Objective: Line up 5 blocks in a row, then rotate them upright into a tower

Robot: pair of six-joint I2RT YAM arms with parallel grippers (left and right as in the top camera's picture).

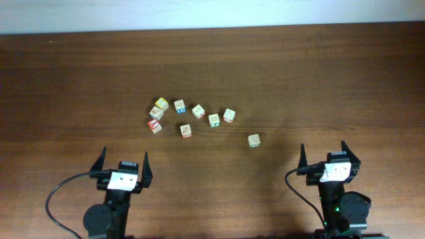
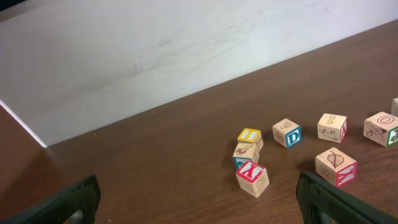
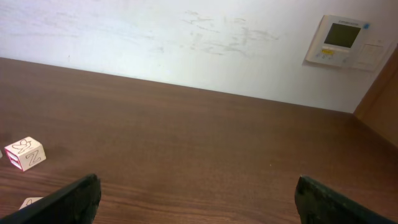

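Observation:
Several small pale wooden blocks lie scattered mid-table. Among them are a leaf-printed block with a red side [image 1: 186,131] [image 2: 336,167], a green-lettered one [image 1: 214,120] [image 2: 380,129], a pale one [image 1: 198,111] [image 2: 332,127], a red-edged one [image 1: 228,115] and a lone block [image 1: 254,140] to the right. A Z-marked block [image 3: 25,153] shows at the left edge of the right wrist view. My left gripper [image 1: 124,159] [image 2: 199,208] stands open near the front edge, short of the cluster. My right gripper [image 1: 323,151] [image 3: 199,205] is open too, right of the lone block. Both are empty.
A yellow-faced cube [image 1: 161,103] [image 2: 249,135], a red Y cube [image 1: 155,125] [image 2: 252,177], a blue D cube [image 1: 179,105] [image 2: 286,132] and one more pale cube [image 1: 157,113] sit at the cluster's left. A white wall [image 2: 155,56] borders the table's far edge.

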